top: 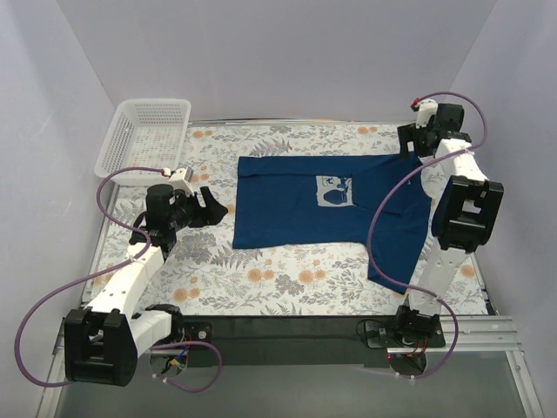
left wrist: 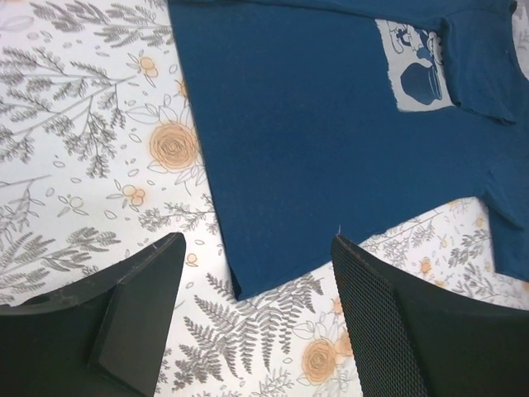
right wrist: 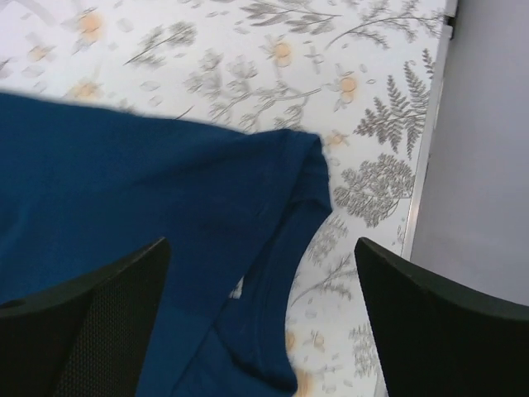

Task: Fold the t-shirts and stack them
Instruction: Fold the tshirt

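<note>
One navy t-shirt (top: 331, 205) lies spread on the floral table, its pale cartoon print (top: 335, 190) facing up. Its right part runs under my right arm toward the near edge. My left gripper (top: 213, 207) hovers open just off the shirt's left edge. In the left wrist view the left gripper (left wrist: 256, 248) is empty, with a corner of the t-shirt (left wrist: 331, 124) lying between and beyond its fingers. My right gripper (top: 409, 141) is at the shirt's far right corner. In the right wrist view the right gripper (right wrist: 260, 273) stands open over a folded, rounded edge of the t-shirt (right wrist: 149, 190), gripping nothing.
A white mesh basket (top: 144, 139) stands at the back left corner of the table. The table's right edge (right wrist: 430, 165) and the side wall are close to my right gripper. Purple cables loop off both arms.
</note>
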